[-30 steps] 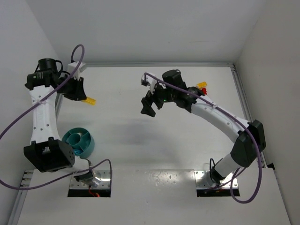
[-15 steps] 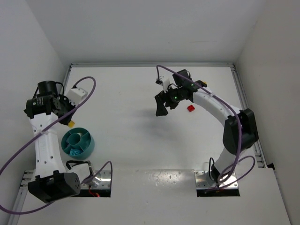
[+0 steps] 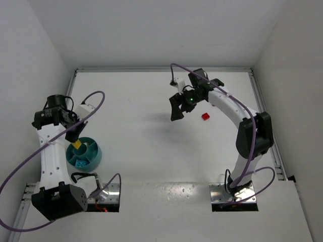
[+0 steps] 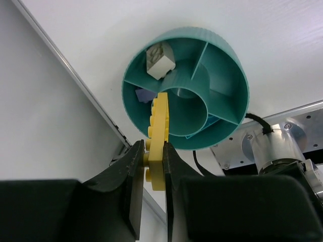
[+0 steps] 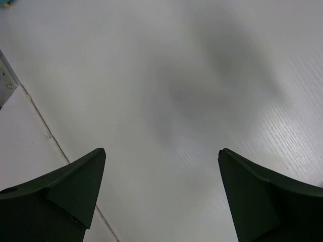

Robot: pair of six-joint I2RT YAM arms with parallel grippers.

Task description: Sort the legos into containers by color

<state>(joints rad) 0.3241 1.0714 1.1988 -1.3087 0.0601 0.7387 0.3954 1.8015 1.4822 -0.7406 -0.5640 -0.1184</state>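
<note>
Partway there, I'd say. The left tool [image 4: 153,150] pinches a yellow lego [image 4: 159,126] right above the teal bowl [image 4: 233,85], not dropped in yet. A blue lego [image 4: 143,95] already sits in one compartment. A red lego [image 3: 205,116] lies on the desk [image 3: 151,151] near the right tool [image 5: 161,154], which is spread wide and empty.

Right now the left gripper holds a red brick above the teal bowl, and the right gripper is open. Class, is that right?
One slip: the brick in the left gripper is yellow, not red, as the left wrist view shows. It is held above the teal bowl, and the right gripper is open.
</note>
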